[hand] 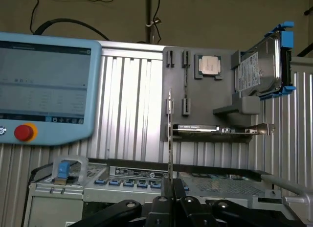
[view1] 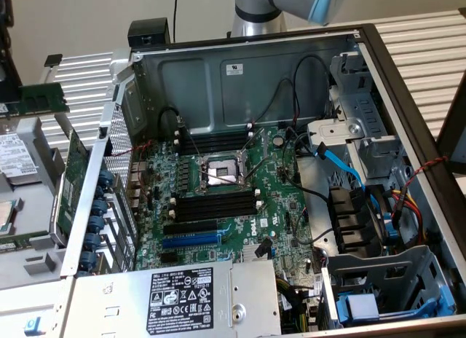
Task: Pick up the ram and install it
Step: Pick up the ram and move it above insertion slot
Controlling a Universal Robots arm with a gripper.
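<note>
The open computer case (view1: 218,83) lies on the ribbed bench (hand: 127,100), its motherboard (view1: 240,229) facing up; the arm (view1: 306,3) leaves the exterior view at the upper edge, but the claw shows at the left, off to the side of the board. In the wrist view the grey parts fixture (hand: 195,119) lies beyond the case. The long black memory slots (view1: 215,207) beside the processor socket look empty. The claw (hand: 171,200) is closed on the ram (hand: 169,139), which rises edge-on from between the fingers. I judge the pick-up done and the carrying in hand, with the installing not yet done. Seating calls for the stick's long edge parallel to a slot, its clips open, and a straight press. Edge-on, its chips, label and notch are hidden. A green stick (view1: 40,97) at the exterior view's left is the ram in my claw.
</note>
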